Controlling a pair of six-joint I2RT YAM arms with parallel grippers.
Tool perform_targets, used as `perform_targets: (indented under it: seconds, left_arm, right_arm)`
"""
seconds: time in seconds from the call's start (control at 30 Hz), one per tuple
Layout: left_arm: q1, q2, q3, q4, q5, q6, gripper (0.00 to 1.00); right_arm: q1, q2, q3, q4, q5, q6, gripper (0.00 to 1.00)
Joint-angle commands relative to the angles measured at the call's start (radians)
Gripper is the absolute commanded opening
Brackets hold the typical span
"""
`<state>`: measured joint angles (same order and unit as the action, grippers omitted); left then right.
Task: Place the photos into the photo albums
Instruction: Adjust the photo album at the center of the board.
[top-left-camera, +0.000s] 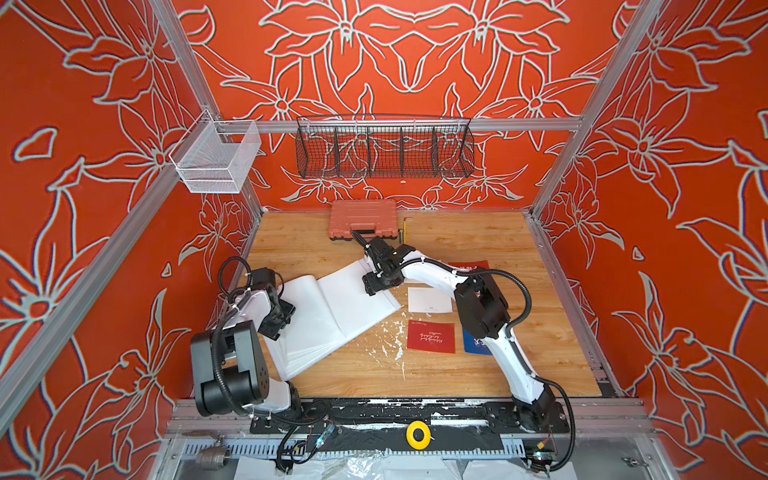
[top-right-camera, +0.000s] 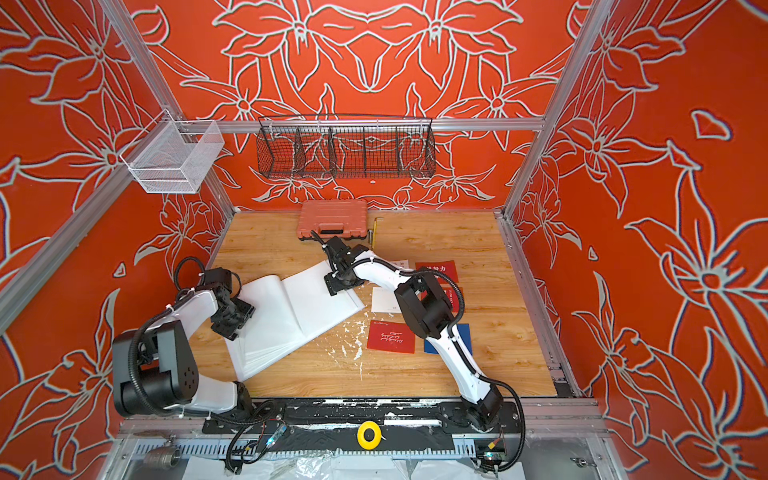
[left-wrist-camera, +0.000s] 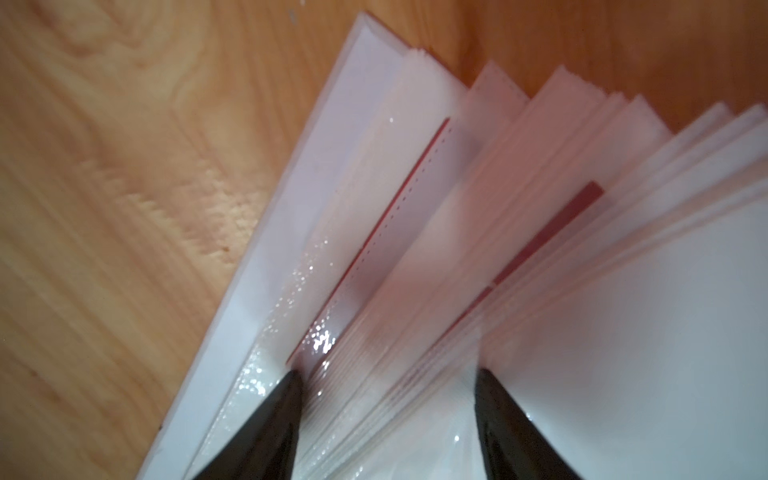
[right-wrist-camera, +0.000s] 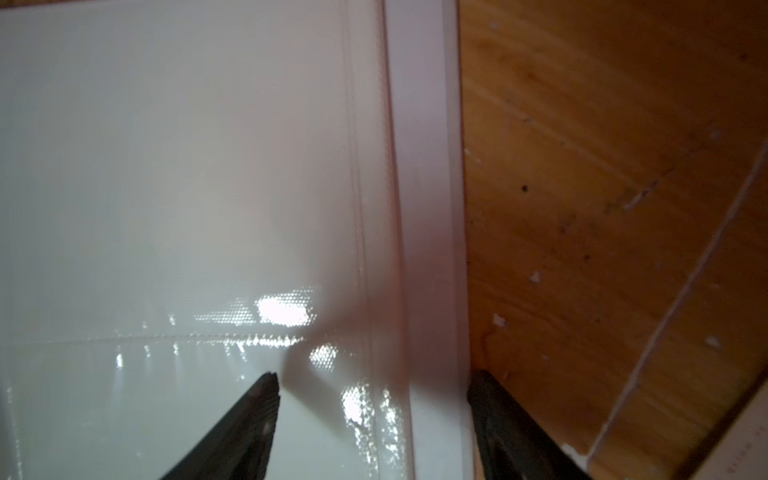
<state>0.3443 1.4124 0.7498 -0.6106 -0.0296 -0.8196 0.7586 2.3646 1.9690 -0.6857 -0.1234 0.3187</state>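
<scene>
**Album open, cards waiting to its right**

My left claw (left-wrist-camera: 386, 374) stands part open at the photo album's (top-left-camera: 332, 307) left edge. Loose sleeve pages fan between its jaws, and I judge nothing is pinched. My right claw (right-wrist-camera: 374, 378), spread wide and empty, straddles the album's right edge. The photos (top-left-camera: 431, 337) lie flat on the counter (top-left-camera: 457, 374) just right of the album, nearest the right arm.

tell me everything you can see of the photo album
The photo album is a thin white book lying open, askew on the wooden table, glossy sleeve pages fanned along one side. Two sleeves show red card edges. The open left claw straddles those pages; the open right claw straddles the opposite edge.
</scene>
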Motion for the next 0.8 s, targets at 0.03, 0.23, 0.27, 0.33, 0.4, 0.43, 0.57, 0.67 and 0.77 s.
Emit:
perform_targets:
  seconds: [0.03,0.23,0.27,0.33,0.4,0.43,0.57,0.67,0.77]
  left_arm:
    - [0.002,-0.143,-0.068,-0.050,-0.012,0.022,0.68]
    - [0.002,-0.380,-0.089,-0.102,-0.086,0.033,0.72]
    - [0.003,-0.398,-0.109,-0.078,-0.093,0.027,0.72]
    - [0.005,-0.382,-0.116,-0.064,-0.100,0.027,0.73]
    - [0.005,-0.302,-0.100,-0.061,-0.100,0.032,0.73]
    - [0.005,-0.259,-0.090,-0.058,-0.096,0.036,0.73]
    - [0.005,-0.085,-0.036,-0.038,-0.089,0.057,0.73]
    - [0.008,-0.014,0.003,-0.049,-0.073,0.062,0.73]
    - [0.007,0.024,0.023,-0.042,-0.073,0.059,0.73]
  right_arm:
    - [-0.011,-0.002,-0.086,-0.016,-0.039,0.012,0.77]
    - [-0.019,-0.042,-0.178,0.039,-0.167,0.043,0.76]
    - [-0.018,-0.054,-0.203,0.057,-0.191,0.051,0.75]
    - [-0.015,-0.076,-0.240,0.078,-0.215,0.063,0.75]
    - [-0.009,-0.095,-0.271,0.084,-0.213,0.068,0.75]
    - [-0.006,-0.105,-0.283,0.087,-0.211,0.070,0.75]
    - [0.011,-0.143,-0.344,0.104,-0.211,0.078,0.74]
    - [0.033,-0.163,-0.378,0.100,-0.193,0.081,0.74]
    - [0.049,-0.199,-0.429,0.111,-0.176,0.095,0.73]
